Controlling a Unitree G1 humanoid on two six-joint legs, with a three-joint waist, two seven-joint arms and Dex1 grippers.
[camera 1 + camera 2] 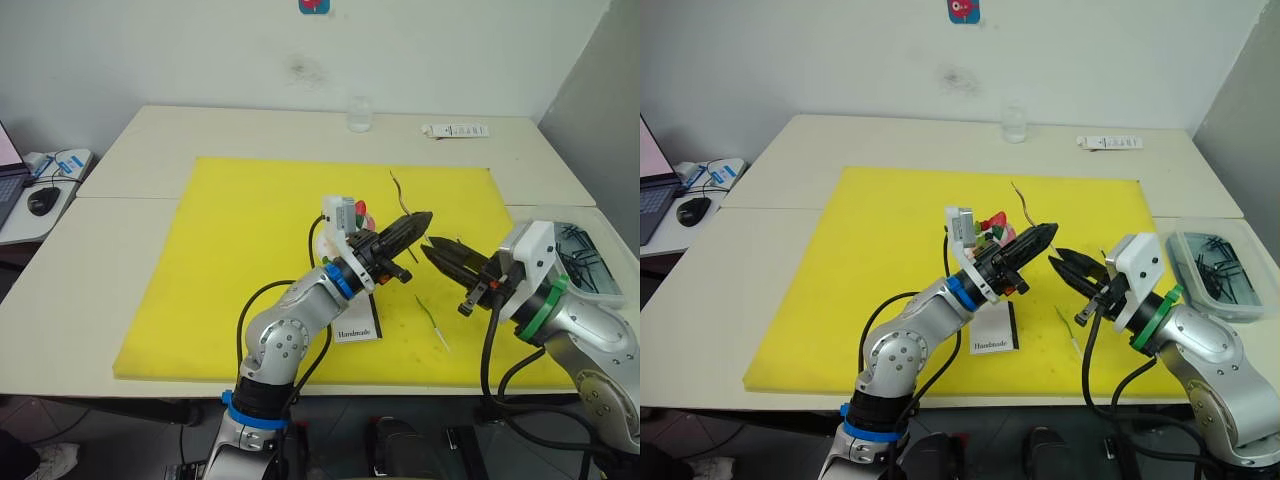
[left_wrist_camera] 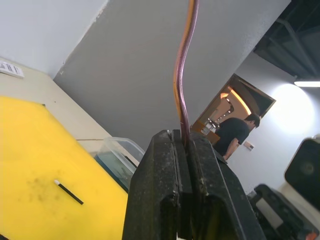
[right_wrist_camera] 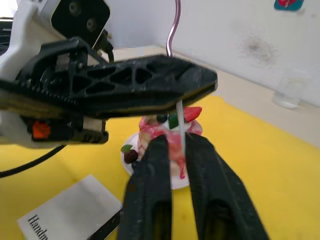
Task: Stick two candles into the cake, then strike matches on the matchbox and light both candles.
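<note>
The work is at the first step: no candle stands in the cake (image 3: 167, 145) yet. The left gripper (image 1: 418, 224), raised just beside the cake, is clenched on one candle (image 1: 397, 188), whose free end curves upward from the fingertips. The right gripper (image 1: 436, 250) faces it, tips nearly touching; in the right wrist view its fingers (image 3: 152, 175) stand slightly parted around the candle's pale lower end, though whether they press on it I cannot tell. This looks like a handover or regrip, and the next move calls for turning the candle upright and lowering its end into the cake's top, clear of the strawberry.

The second candle (image 1: 433, 322) lies on the yellow mat (image 1: 240, 250), in front of the cake and to its right. The matchbox (image 1: 355, 328) lies in front of the cake, partly under the left arm. A dark match (image 2: 69, 192) lies on the mat. The left arm crosses over the cake and crowds the approach.
</note>
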